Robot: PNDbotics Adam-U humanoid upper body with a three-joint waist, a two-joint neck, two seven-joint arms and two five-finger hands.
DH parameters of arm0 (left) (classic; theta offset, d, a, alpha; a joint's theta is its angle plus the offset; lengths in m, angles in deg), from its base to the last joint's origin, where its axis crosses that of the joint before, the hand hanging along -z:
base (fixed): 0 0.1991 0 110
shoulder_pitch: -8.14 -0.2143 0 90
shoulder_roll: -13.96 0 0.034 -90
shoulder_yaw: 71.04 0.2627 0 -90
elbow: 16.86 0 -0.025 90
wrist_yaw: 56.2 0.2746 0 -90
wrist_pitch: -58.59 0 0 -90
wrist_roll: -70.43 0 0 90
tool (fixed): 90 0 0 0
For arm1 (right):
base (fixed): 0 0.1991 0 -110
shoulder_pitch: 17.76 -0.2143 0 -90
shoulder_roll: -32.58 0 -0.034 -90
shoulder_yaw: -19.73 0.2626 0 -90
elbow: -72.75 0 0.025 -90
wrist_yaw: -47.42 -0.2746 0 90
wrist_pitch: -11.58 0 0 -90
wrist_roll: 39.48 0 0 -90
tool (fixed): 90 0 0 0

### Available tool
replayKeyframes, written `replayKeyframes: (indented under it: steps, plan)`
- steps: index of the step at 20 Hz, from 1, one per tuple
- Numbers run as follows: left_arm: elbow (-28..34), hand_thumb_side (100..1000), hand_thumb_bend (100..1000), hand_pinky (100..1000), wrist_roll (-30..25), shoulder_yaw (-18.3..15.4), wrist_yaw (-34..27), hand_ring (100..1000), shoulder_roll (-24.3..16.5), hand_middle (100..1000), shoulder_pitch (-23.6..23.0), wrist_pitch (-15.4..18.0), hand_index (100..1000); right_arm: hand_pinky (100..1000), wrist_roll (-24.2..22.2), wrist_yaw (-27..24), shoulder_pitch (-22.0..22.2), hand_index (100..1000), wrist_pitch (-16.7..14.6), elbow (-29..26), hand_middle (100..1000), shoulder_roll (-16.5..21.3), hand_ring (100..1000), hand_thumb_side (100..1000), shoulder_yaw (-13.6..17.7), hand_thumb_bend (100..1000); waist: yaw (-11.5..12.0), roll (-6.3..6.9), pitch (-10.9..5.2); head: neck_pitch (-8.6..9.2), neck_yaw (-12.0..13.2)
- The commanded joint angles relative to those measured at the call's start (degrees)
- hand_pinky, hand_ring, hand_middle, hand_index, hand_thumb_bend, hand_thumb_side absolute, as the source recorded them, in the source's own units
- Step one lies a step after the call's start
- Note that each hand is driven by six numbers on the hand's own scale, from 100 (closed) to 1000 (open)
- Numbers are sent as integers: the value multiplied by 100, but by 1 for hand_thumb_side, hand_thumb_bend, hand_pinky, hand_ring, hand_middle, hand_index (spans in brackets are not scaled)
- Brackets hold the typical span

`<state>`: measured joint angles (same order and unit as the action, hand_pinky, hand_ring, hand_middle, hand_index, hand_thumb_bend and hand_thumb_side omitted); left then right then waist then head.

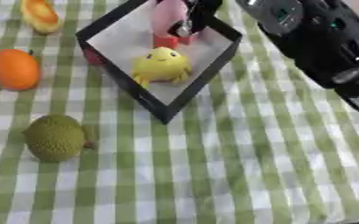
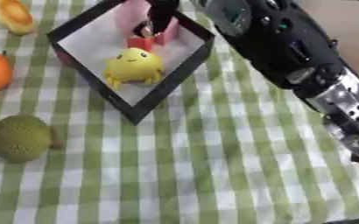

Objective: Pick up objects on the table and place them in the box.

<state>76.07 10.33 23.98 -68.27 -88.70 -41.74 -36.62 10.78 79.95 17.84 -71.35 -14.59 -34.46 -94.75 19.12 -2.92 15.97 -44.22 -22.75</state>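
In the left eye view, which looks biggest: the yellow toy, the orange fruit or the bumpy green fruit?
1. Bumpy green fruit, though it lies nearest the camera.
2. Round orange fruit and smiling yellow toy: too alike to rank.

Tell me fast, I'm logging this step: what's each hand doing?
Left hand: not in view.
Right hand: over the box, at a pink object; fingers cannot be told.

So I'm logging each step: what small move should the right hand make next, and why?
Probably let go and lift out: the right hand is down inside the box at a pink and red object, beside the yellow toy.
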Motion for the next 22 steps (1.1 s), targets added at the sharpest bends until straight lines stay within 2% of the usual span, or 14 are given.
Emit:
replayKeyframes:
  steps: [1,2,3,4,5,6,8,9,12,17,19,22]
  plan:
    - [93,703,738,786,-9,-35,-2,849,-99,808,114,-4,806,801,-6,23,-95,677,-94,35,603,61,731,100,27,331,9,-41,-88,10,-19]
    - [92,703,738,786,-7,-36,-2,849,-99,808,112,-5,806,806,7,19,-94,692,-109,41,620,58,741,100,28,348,7,-41,-89,10,-19]
    - [90,703,739,786,-4,-37,-1,849,-100,808,109,-7,806,823,25,20,-93,745,-124,40,687,59,776,100,30,414,6,-41,-90,10,-17]
    - [88,703,739,786,-2,-38,-1,849,-102,808,106,-7,806,832,45,30,-93,769,-141,34,718,64,793,100,34,428,3,-41,-91,10,-15]
    - [86,702,740,785,0,-39,0,849,-103,808,103,-8,806,851,62,49,-94,820,-158,27,771,70,827,156,41,467,0,-41,-93,10,-14]
    - [82,702,740,785,3,-40,0,849,-104,808,98,-9,806,853,72,75,-93,824,-179,19,776,77,831,166,50,472,-5,-40,-95,10,-12]
    - [76,702,741,785,7,-41,0,849,-106,808,89,-10,806,875,57,141,-91,872,-230,10,835,94,872,265,65,534,-16,-38,-102,10,-14]
    - [73,702,741,785,9,-42,1,849,-107,808,85,-10,806,876,37,166,-89,878,-259,6,840,99,875,272,75,538,-21,-37,-105,10,-15]
    - [65,701,743,785,17,-47,3,849,-110,808,67,-11,806,884,33,199,-86,903,-305,-36,869,129,888,326,137,534,-49,-23,-125,10,-3]
    - [61,700,744,784,26,-55,7,849,-121,808,36,-10,806,878,124,21,-46,902,-230,-219,865,237,878,313,262,497,-106,5,-163,10,45]
    - [57,700,743,784,36,-63,12,848,-138,808,9,-12,806,873,229,-178,23,896,-149,-488,859,365,871,299,357,465,-145,21,-182,10,109]
    - [53,700,744,784,48,-80,29,848,-231,808,-61,-17,806,863,535,-616,313,881,99,-1287,837,784,852,262,643,359,-219,37,-212,10,263]
